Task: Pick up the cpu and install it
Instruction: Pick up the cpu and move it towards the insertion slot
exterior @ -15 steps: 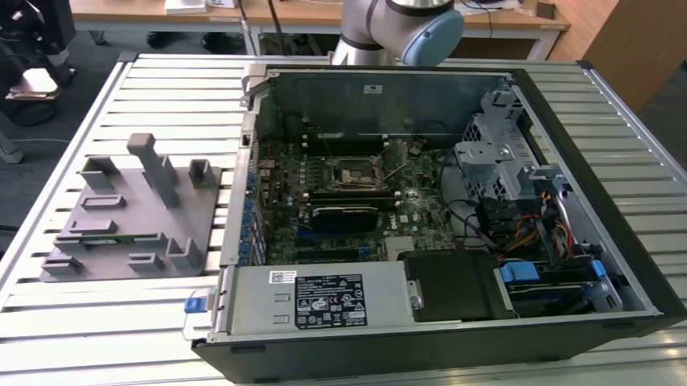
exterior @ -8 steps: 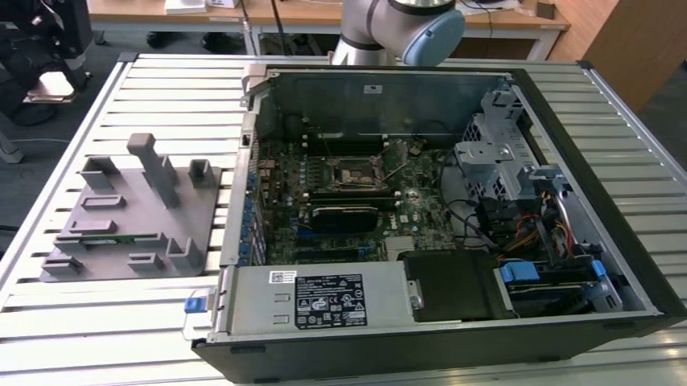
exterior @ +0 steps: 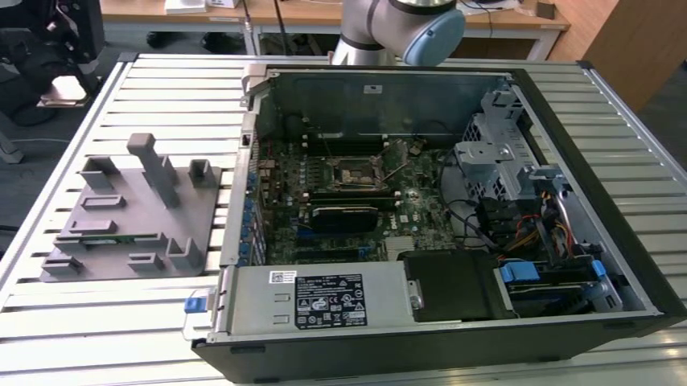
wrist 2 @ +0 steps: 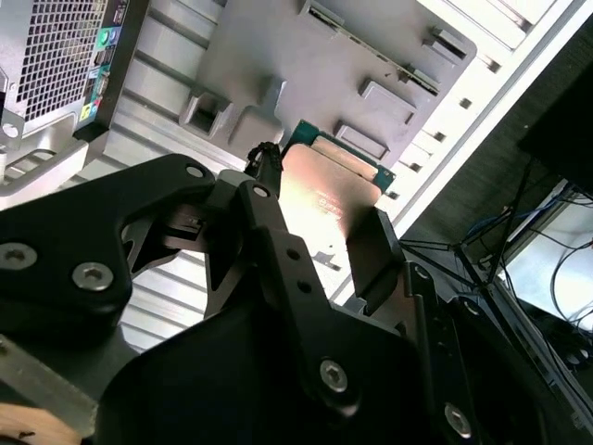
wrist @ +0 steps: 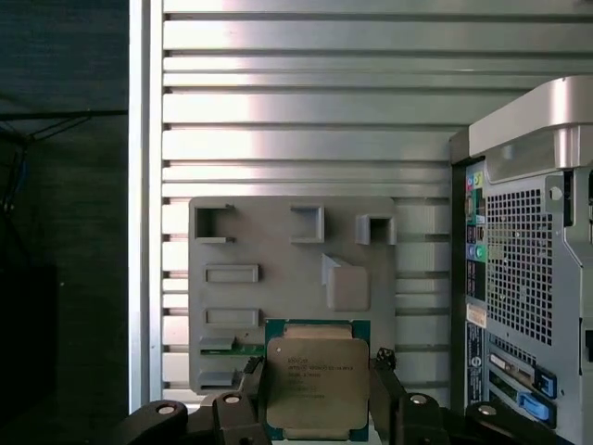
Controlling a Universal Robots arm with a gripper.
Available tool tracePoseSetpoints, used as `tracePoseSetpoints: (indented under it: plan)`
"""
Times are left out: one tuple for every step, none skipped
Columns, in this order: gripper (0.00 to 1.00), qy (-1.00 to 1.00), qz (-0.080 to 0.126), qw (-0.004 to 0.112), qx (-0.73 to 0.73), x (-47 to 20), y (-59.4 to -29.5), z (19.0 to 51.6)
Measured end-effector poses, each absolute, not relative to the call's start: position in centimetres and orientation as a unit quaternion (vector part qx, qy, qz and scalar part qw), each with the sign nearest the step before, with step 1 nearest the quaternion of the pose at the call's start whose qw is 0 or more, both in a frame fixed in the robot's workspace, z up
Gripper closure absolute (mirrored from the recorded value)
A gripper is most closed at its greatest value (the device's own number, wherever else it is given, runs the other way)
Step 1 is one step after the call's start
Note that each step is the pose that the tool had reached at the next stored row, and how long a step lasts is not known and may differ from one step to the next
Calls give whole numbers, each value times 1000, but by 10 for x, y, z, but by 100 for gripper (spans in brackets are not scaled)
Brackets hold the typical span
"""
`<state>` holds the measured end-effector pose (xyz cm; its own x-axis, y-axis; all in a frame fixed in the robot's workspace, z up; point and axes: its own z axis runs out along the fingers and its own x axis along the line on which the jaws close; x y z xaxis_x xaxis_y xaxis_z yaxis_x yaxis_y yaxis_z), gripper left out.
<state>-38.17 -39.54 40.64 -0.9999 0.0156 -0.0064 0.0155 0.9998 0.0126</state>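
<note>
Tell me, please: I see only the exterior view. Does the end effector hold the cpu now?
Observer: Yes. In both wrist views the end effector is shut on the cpu, with one finger at each side.
Operator: Does the cpu lie on the grey tray?
Observer: It seems not. In the second wrist view the cpu looks raised, and the grey tray lies farther off behind it.
Operator: Which face is up?
Observer: In the first wrist view the shiny metal top faces the camera, with the green edge around it.
</note>
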Motion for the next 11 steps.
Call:
tracePoseSetpoints:
  plan:
    - [47,1000,6,3,8,-380,-395,406]
    - [47,1000,6,3,8,-378,-395,405]
    - [47,1000,6,3,8,-376,-395,405]
    - [47,1000,6,3,8,-375,-395,404]
    - [47,1000,6,3,8,-373,-395,404]
    - [47,1000,6,3,8,-371,-395,404]
    - [47,1000,6,3,8,-369,-395,403]
    - [47,1000,6,3,8,-368,-395,403]
    - [47,1000,6,3,8,-366,-395,402]
    - [47,1000,6,3,8,-364,-395,402]
    - [47,1000,6,3,8,-362,-395,401]
